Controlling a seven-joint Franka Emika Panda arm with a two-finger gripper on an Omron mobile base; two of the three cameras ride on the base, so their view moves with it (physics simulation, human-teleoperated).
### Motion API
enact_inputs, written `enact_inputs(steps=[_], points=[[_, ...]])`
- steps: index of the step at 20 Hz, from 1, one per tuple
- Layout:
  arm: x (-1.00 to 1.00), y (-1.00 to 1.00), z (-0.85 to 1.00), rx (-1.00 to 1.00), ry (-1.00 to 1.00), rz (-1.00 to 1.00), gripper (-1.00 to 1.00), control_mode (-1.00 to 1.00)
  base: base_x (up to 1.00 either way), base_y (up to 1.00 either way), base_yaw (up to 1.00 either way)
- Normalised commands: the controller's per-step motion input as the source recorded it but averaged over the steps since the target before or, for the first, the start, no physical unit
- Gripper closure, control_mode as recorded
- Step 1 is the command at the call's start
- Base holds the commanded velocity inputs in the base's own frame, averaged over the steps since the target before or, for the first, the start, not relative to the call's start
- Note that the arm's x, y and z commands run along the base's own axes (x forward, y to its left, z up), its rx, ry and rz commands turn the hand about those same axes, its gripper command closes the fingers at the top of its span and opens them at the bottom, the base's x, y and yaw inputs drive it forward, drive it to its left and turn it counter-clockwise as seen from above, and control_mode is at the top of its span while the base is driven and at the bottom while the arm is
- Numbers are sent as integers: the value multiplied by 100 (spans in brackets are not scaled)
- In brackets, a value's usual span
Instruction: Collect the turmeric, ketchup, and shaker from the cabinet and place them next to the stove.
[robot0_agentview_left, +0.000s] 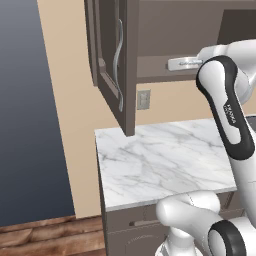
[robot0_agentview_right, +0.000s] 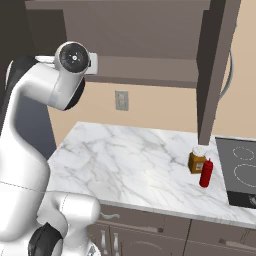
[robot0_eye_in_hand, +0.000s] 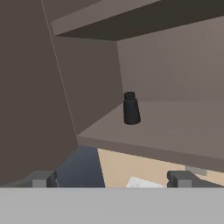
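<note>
The cabinet (robot0_agentview_right: 150, 60) is standing open above the marble counter (robot0_agentview_right: 125, 165), its door (robot0_agentview_left: 112, 60) swinging out. The stove (robot0_agentview_right: 240, 167) is lying at the counter's right end. Just left of it, the turmeric (robot0_agentview_right: 197, 160) and ketchup (robot0_agentview_right: 206, 173) are standing, almost touching. The dark shaker (robot0_eye_in_hand: 131, 108) is standing upright on the cabinet floor, near its left wall. The gripper (robot0_eye_in_hand: 113, 178) is facing it with jaws fully apart, holding nothing.

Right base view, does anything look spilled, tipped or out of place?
Nothing stands out. The turmeric and ketchup stand upright on the counter beside the stove, touching or nearly so. No spills.
</note>
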Motion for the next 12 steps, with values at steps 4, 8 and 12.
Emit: enact_inputs(steps=[4, 8, 12], points=[[34, 1, 35, 0, 12, -5, -100, -100, 0, 0, 0], [39, 0, 16, -3, 15, -3, -100, -100, 0, 0, 0], [37, 0, 10, -7, 22, 0, -100, -100, 0, 0, 0]])
